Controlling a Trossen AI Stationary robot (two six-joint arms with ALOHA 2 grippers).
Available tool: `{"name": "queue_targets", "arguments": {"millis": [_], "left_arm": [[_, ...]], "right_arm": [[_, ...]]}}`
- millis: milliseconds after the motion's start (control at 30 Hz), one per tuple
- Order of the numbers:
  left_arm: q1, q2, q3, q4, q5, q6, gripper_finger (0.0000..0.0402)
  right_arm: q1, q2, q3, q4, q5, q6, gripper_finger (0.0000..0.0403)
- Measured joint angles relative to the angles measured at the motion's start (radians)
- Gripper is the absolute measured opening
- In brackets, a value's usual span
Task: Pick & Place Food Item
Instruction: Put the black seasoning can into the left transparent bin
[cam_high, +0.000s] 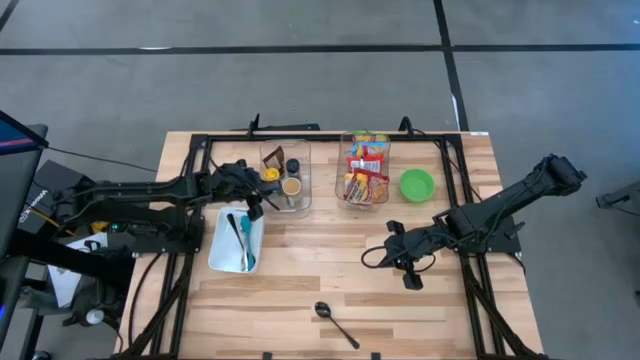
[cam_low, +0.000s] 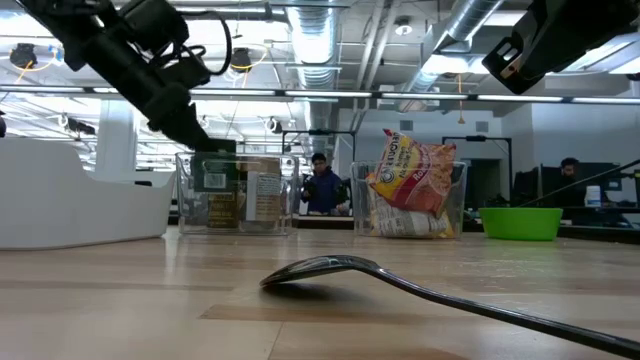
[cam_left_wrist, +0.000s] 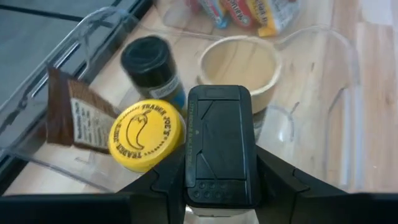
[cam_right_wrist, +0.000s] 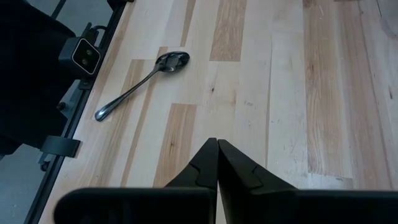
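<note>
1. Jar (cam_left_wrist: 147, 135) with the yellow lid: we see it in the clear bin (cam_high: 300, 195), beside a dark-lidded bottle (cam_left_wrist: 149, 61).
2. Left gripper (cam_high: 262, 180): over that bin; its fingers are part open.
3. Right gripper (cam_right_wrist: 217, 163): fingers together, above bare table (cam_right_wrist: 286, 93) near a spoon (cam_right_wrist: 140, 78).

A large open lab or workshop hall is shown. Exposed ducts (cam_low: 470, 40) and strip lights (cam_low: 310, 35) are seen under the ceiling, a grey concrete floor (cam_high: 300, 90) with dark lines is seen around the wooden table (cam_high: 300, 290), and seated people (cam_low: 322, 185) are seen at desks behind.
</note>
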Motion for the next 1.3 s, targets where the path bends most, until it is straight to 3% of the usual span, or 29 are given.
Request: {"name": "queue_targets", "arguments": {"millis": [467, 1300], "left_arm": [[0.053, 0.0, -0.08, 0.099, 0.052, 0.001, 0.0131], [0.053, 0.095, -0.079, 0.193, 0.053, -0.002, 0.014]], "right_arm": [[0.0, 0.0, 0.0, 0.0, 0.0, -0.001, 0.0], [0.0, 0.0, 0.0, 0.002, 0.0, -0.002, 0.0]]}}
